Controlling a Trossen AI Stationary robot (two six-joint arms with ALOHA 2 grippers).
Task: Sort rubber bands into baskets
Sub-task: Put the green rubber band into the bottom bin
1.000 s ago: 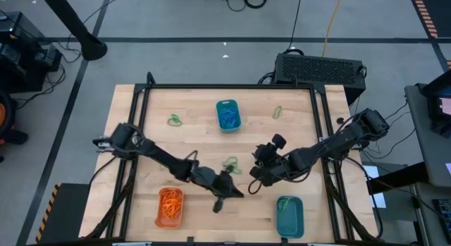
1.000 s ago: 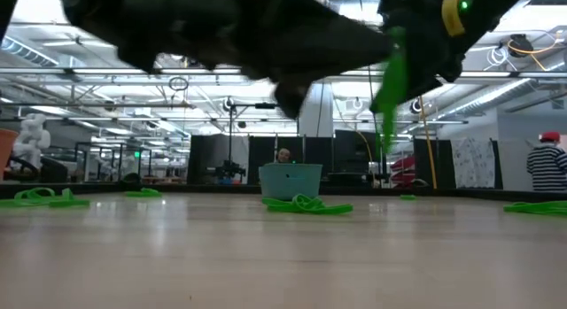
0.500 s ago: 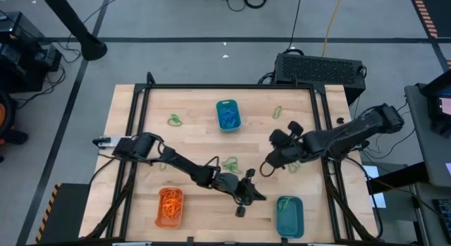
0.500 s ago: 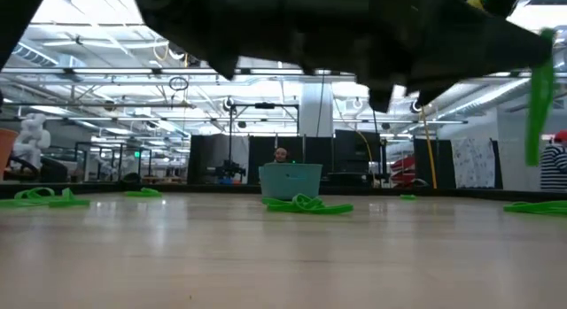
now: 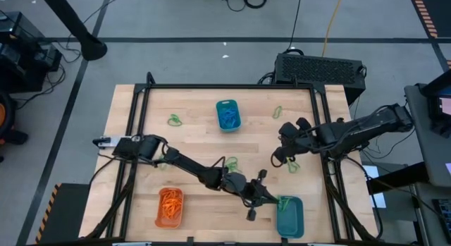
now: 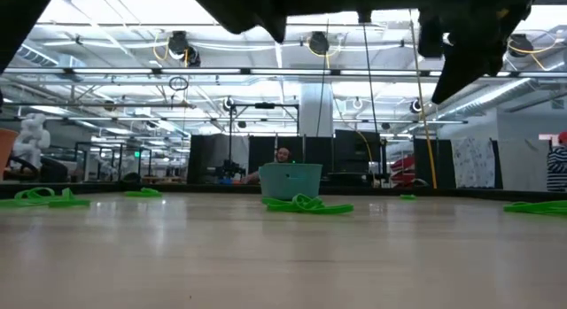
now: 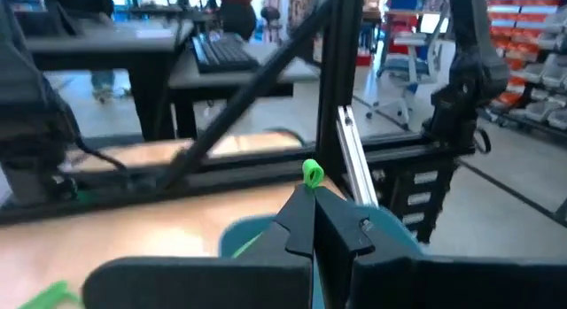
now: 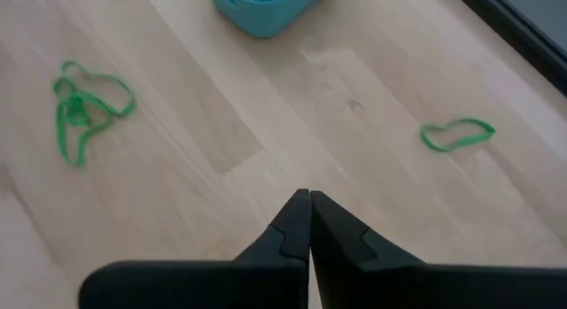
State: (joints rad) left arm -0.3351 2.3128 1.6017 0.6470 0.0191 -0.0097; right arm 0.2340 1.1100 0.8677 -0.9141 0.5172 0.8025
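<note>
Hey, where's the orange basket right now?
In the high view the orange basket sits at the table's near left corner, full of orange rubber bands, left of the left end effector.

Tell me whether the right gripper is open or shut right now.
Shut. In the right wrist view the right gripper has its two dark fingers pressed together with nothing between them, above bare wood.
</note>
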